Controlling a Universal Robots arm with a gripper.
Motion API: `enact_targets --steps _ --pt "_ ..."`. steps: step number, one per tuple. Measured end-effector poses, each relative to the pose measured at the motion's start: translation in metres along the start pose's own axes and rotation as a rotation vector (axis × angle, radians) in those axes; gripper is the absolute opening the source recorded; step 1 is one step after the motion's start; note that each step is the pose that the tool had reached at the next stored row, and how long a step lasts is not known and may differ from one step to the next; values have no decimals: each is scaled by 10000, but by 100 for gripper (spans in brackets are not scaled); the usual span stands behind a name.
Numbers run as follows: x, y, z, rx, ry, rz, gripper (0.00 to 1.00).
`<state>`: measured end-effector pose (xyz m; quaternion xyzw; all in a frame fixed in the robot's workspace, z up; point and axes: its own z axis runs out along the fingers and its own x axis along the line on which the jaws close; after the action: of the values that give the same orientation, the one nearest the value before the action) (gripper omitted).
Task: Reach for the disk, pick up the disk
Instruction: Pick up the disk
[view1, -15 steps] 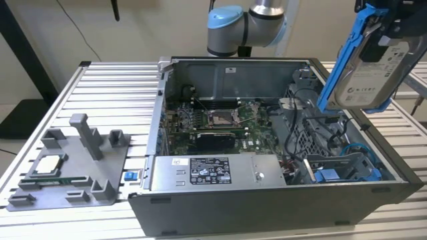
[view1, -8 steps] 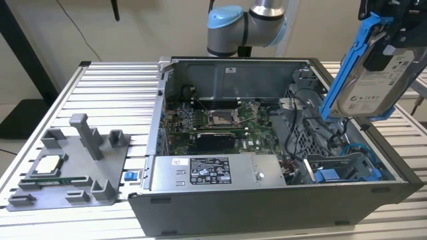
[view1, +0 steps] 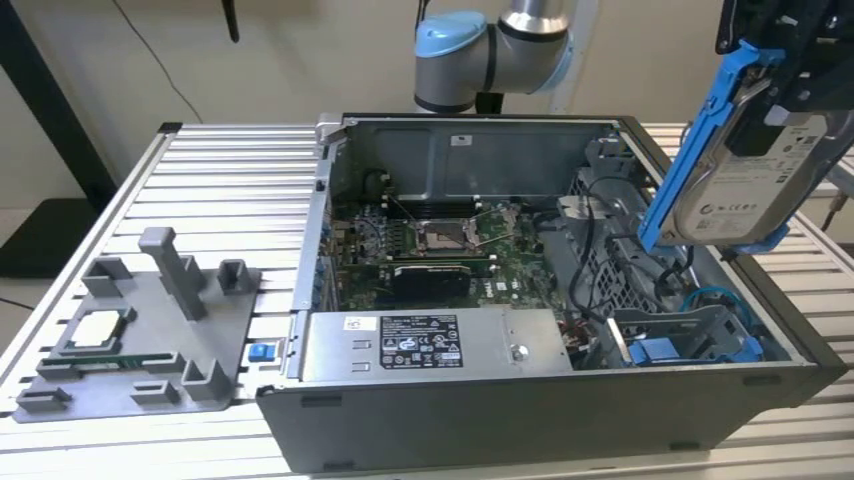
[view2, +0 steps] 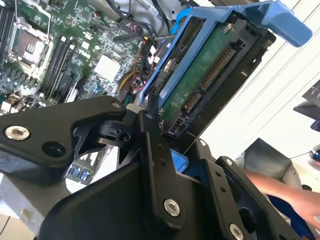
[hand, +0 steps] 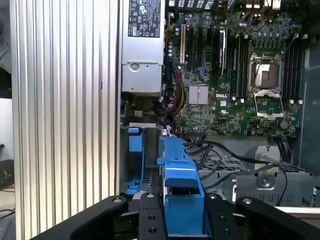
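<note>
Disk (view1: 742, 160) held upright in the air above the open computer case (view1: 534, 400), at about 2 o'clock in the exterior view. Gripper (hand: 184, 220) jaws clamped on its blue frame. Case sits on ribbed worktop (view1: 214, 190).

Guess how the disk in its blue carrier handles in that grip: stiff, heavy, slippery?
Likely stiff: the disk is a metal-cased drive in a rigid blue carrier frame, hanging without sag above the computer case. Probably dense for its size. The end effector seems clamped on smooth plastic near one end, so it may swing or slip if jolted.
</note>
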<state>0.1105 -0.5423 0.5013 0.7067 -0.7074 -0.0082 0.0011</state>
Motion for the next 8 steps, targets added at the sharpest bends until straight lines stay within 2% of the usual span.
enact_targets --steps 5,8 --pt "1 0 1 0 -2 -1 0" --pt "1 0 12 0 32 7 0"
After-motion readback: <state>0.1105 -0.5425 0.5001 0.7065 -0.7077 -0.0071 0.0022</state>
